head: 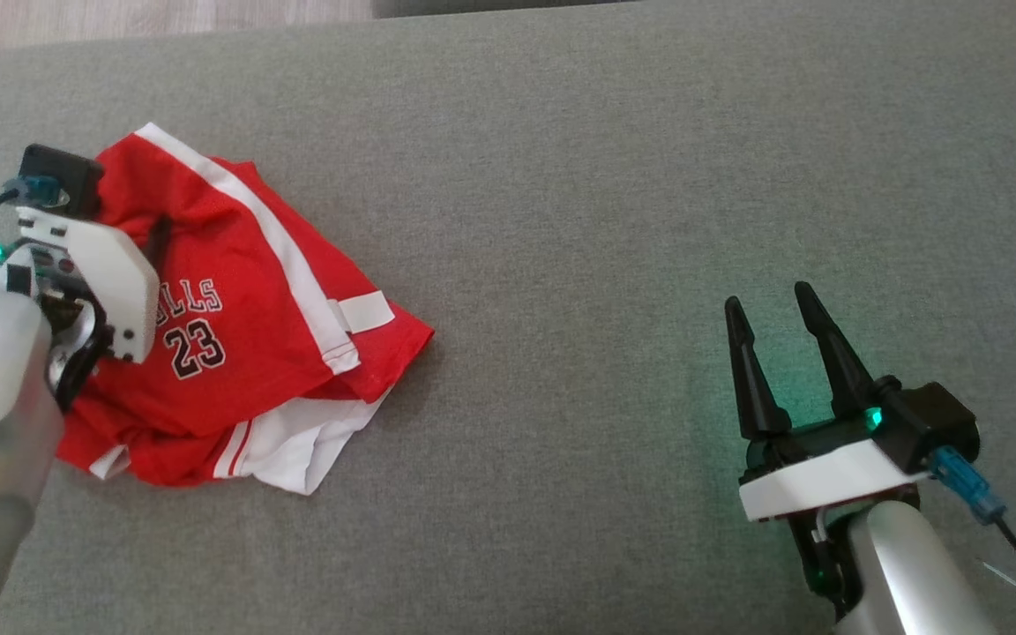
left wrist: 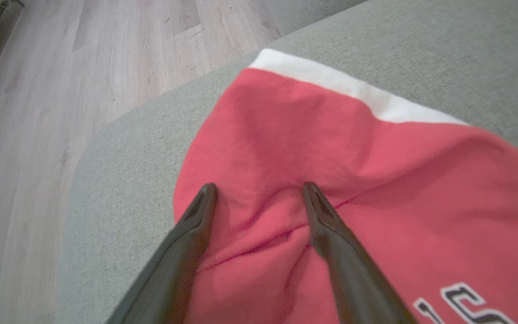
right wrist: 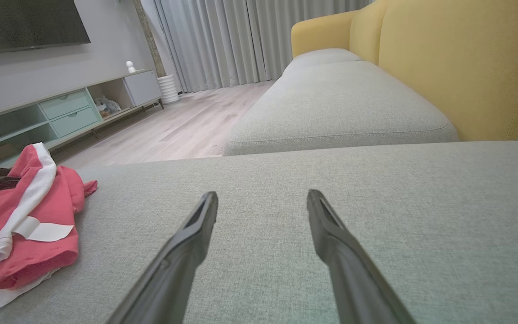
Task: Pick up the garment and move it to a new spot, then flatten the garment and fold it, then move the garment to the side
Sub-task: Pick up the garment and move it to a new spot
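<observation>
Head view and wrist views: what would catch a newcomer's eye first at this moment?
The crumpled red and white jersey, number 23 showing, lies at the left of the grey sofa cushion. The left gripper is over it, jaws open, fingertips at a crease in the red cloth. The right gripper hangs open over bare cushion far to the right, with a yellow sofa back beyond it.

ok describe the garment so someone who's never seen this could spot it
On the grey sofa cushion, look to the robot's left, where its left gripper points. There lies a crumpled red jersey; white stripes and a black 23 set it apart from the plain fabric around it.
</observation>
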